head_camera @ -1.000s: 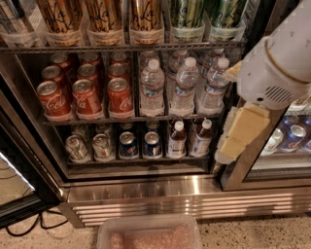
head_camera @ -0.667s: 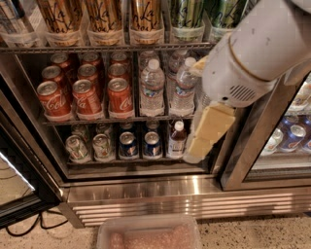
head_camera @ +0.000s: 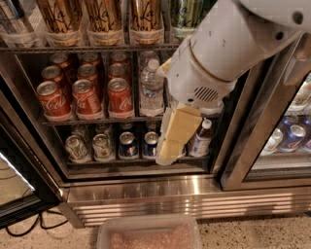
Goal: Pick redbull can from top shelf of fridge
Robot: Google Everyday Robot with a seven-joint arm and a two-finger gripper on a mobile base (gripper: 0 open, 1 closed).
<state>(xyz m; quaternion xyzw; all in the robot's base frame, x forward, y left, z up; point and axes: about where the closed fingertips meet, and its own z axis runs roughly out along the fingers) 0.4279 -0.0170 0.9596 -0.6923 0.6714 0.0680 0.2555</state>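
Note:
The fridge (head_camera: 146, 194) stands with its door open in front of me, steel frame and base below. Its top shelf (head_camera: 87, 48) is a dark wire rack across the upper edge of the view. It carries clear trays of tall slim gold cans (head_camera: 103, 14), a green can (head_camera: 186, 10) and a dark can (head_camera: 10, 19) at the far left. I cannot pick out a redbull can among them. My gripper (head_camera: 165, 154) hangs cream-coloured from the big white arm (head_camera: 228, 48). It points down in front of the lowest rack, well below the top shelf.
Red cola cans (head_camera: 87, 95) and water bottles (head_camera: 152, 87) fill the middle rack. Small cans (head_camera: 128, 144) and a white-capped bottle (head_camera: 200, 138) stand on the lowest rack. The open glass door (head_camera: 19, 194) is at the left, a second cooler (head_camera: 286, 131) at the right, a clear bin (head_camera: 148, 233) on the floor.
The arm has swung left across the fridge front. The gripper has moved from the right door post to the middle of the lowest rack and now covers some water bottles.

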